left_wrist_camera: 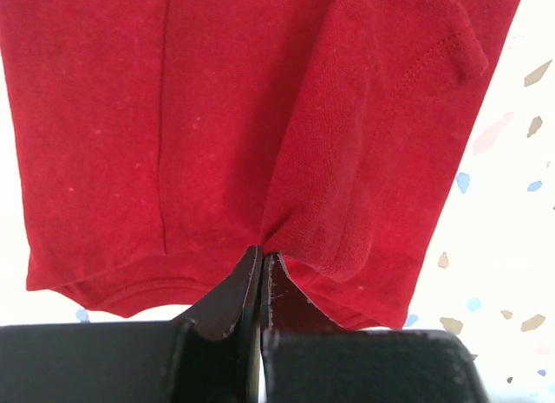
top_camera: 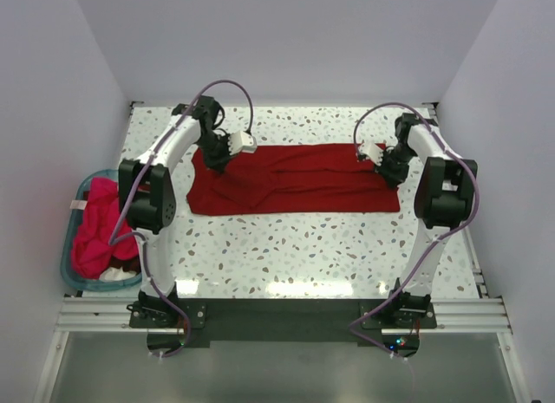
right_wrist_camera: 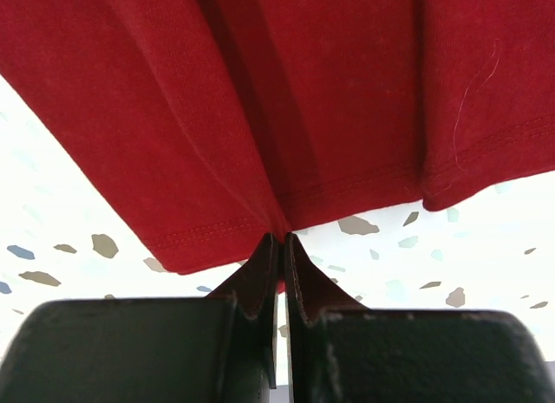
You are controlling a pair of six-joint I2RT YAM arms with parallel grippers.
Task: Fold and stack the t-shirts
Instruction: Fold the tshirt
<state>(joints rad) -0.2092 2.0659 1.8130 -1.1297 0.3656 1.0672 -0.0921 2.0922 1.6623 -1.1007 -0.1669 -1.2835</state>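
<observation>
When we look down from the top view, the crimson t-shirt [top_camera: 295, 182] lies as a long, flattish band across the far half of the terrazzo table [top_camera: 295, 256]. It is soft knit with lengthwise creases and a nearly straight near edge. The left gripper [top_camera: 218, 160] sits on its left end and the right gripper [top_camera: 386, 165] on its right end. A broad stretch of speckled tabletop runs from the shirt's near edge to the arm bases. White walls stand close on the left, right and far sides. A teal basket [top_camera: 68, 256] of smooth plastic sits at the table's left edge, beside the left arm. It holds crumpled pinkish-red t-shirts [top_camera: 95, 225].

In the left wrist view, the left gripper [left_wrist_camera: 261, 256] has its dark, tapered fingers pressed together, pinching a pucker of the crimson t-shirt [left_wrist_camera: 173, 117]. We see a stitched hem along the bottom and a folded flap on the right. Bare table shows past the right edge.

In the right wrist view, the right gripper [right_wrist_camera: 282, 240] is likewise clamped on the crimson t-shirt [right_wrist_camera: 303, 91] at its double-stitched hem. Folds fan upward from the pinch. Speckled table shows on both sides below the cloth.
</observation>
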